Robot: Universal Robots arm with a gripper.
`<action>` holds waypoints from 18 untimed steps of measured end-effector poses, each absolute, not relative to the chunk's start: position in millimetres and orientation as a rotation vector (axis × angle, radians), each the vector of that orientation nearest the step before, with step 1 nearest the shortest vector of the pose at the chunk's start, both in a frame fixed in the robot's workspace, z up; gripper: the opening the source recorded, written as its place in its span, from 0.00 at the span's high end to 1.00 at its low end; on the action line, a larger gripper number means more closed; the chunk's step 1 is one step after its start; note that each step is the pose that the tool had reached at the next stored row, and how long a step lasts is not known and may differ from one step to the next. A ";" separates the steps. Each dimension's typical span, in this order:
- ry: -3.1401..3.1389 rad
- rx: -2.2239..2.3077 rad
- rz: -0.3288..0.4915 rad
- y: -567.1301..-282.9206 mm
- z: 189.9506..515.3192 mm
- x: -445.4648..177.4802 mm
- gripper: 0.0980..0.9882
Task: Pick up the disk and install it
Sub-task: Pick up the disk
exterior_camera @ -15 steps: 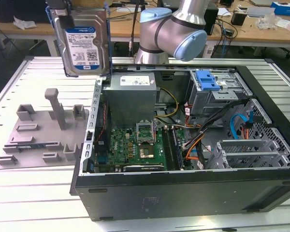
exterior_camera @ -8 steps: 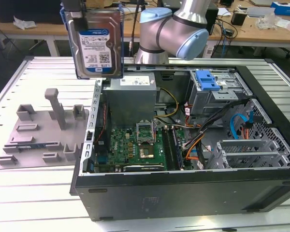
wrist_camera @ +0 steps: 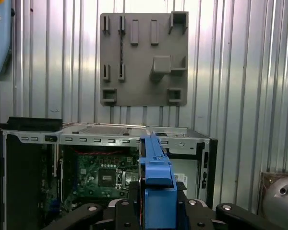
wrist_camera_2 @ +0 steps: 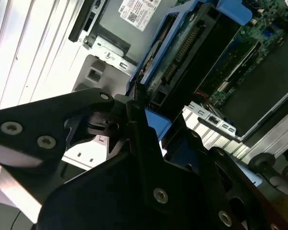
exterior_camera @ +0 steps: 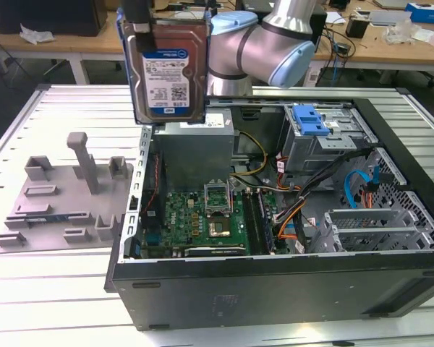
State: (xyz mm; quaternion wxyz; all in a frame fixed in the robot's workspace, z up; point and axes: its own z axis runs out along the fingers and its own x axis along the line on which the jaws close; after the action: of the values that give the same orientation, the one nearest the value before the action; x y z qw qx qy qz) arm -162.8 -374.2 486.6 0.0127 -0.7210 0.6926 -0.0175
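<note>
Black, my gripper [wrist_camera: 158,194] is clamped on the bright blue plastic frame of the disk [exterior_camera: 166,72], a flat silver hard drive with a white-and-blue barcode label. In the first wrist view the frame's edge stands up between my two jaws. In the second wrist view the drive's underside, with its dark circuit board, runs away from them.

I hold the disk upright in the air. In the exterior view its label faces the camera and its lower edge hangs just above the big grey metal box [exterior_camera: 195,144] in the rear corner of the open black computer case [exterior_camera: 275,285], apart from both. My silver and pale-blue arm [exterior_camera: 267,43] reaches in from behind.

Inside the case, a green motherboard [exterior_camera: 202,224] lies below the grey box. A small ridged blue plastic tab [exterior_camera: 309,119] sits on the metal drive cage towards the exterior view's right. The case lies on a ribbed metal table [exterior_camera: 58,307]. Beside it, on the exterior view's left, a grey plastic fixture plate [exterior_camera: 58,210] with raised blocks rests flat
</note>
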 end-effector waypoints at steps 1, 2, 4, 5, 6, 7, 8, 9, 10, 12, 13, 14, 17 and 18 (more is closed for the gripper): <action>2.158 -2.247 -0.054 -376.4 486.6 -159.4 0.69; 2.158 -2.247 -0.054 -378.1 486.6 -157.0 0.69; 2.159 -2.247 -0.054 -383.6 486.6 -149.7 0.69; 2.158 -2.247 -0.054 -385.3 486.6 -147.5 0.69; 2.158 -2.247 -0.054 -387.1 486.6 -145.2 0.69; 2.159 -2.247 -0.054 -390.5 486.6 -140.9 0.69; 2.158 -2.247 -0.054 -392.9 486.6 -138.1 0.69; 2.158 -2.247 -0.054 -394.7 486.6 -136.2 0.69; 2.158 -2.247 -0.054 -397.7 486.6 -133.2 0.69; 2.158 -2.247 -0.054 -401.2 486.6 -129.8 0.69; 2.158 -2.247 -0.054 -403.1 486.6 -128.1 0.69; 2.158 -2.247 -0.054 -405.0 486.6 -126.3 0.69; 2.158 -2.247 -0.054 -412.0 486.6 -119.7 0.69; 2.158 -2.247 -0.054 -415.3 486.6 -116.9 0.69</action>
State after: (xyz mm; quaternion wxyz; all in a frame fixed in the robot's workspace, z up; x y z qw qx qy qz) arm -116.9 -415.3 486.6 0.0126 -0.7210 0.6926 -0.0175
